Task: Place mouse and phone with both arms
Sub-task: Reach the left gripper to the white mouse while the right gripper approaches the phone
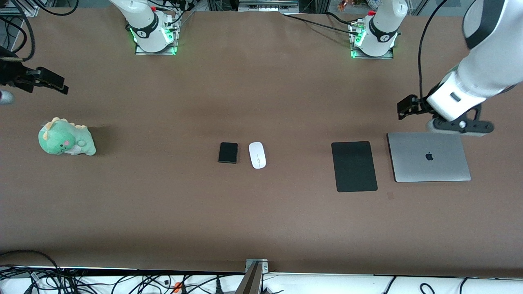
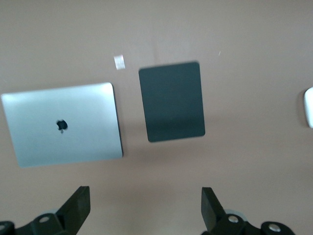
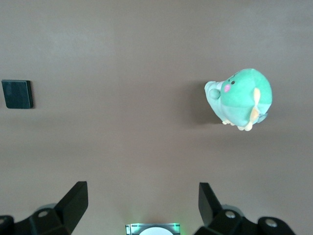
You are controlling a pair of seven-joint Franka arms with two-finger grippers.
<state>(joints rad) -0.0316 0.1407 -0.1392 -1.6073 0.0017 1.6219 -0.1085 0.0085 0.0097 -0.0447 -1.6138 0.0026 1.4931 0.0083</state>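
At mid-table the phone (image 1: 228,152) and mouse (image 1: 257,155) lie side by side, well apart from both wide-open tools.

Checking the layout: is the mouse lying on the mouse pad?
No, the mouse lies on the bare table beside the phone, apart from the mouse pad.

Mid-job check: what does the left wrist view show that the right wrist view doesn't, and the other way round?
Only the left wrist view: the closed laptop, the black mouse pad beside it, a small tape mark, and an edge of the mouse. Only the right wrist view: the green plush dinosaur, the phone, and a green-lit arm base. Both share the brown table; the left gripper and right gripper are open, holding nothing.
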